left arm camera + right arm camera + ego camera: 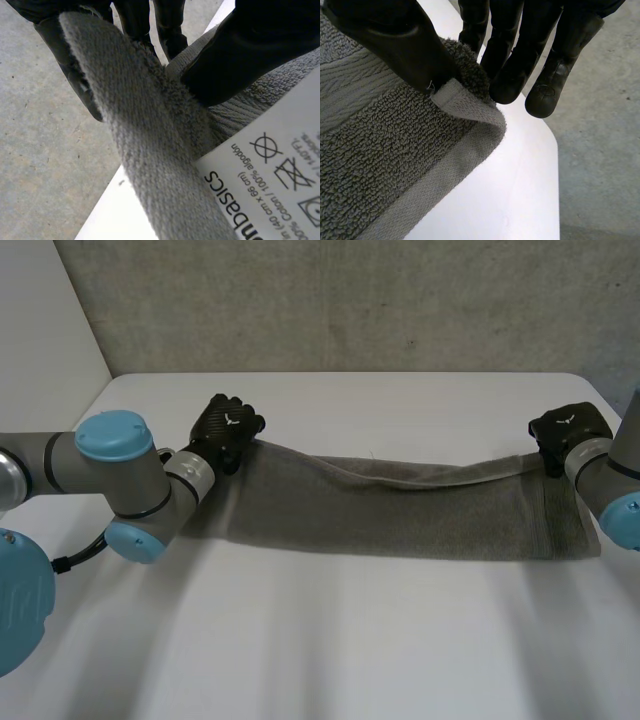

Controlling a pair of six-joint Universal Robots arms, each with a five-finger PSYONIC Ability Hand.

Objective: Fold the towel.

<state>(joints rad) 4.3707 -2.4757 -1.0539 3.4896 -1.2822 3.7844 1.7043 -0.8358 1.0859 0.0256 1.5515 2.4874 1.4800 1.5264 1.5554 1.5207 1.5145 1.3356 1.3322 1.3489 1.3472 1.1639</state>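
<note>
Grey terry cloth runs across your workspace: the long grey terry towel (400, 515) lies stretched over the white table (330, 640). One long edge is raised off the surface and hangs in a shallow sag between the two hands.

Your left hand (225, 430) is at the towel's raised left corner. In its wrist view the thumb (260, 45) and fingers (82, 92) pinch the woven hem between them, and the white printed care label (270, 175) sits just beside the pinch. Your right hand (568, 430) is at the raised right corner. Its wrist view shows the thumb (395, 40) pressing the turned-over hem against the fingertips (507, 85), so it too is clamped on cloth. The rest of the towel lies flat on the table, with its fold resting toward you.

As I judge it, you are near the end of a lengthwise fold: both raised corners are gripped and the edge has been carried over the lower layer, almost to its far edge. The next move calls for carrying both corners on to the far edge together, at equal height and pace. Keep the edge taut enough that the sagging middle does not drag and bunch. Then set the corners down on the far corners of the lower layer so the edges match. Watch the right pinch, since it seems to hold little cloth and could slip.
</note>
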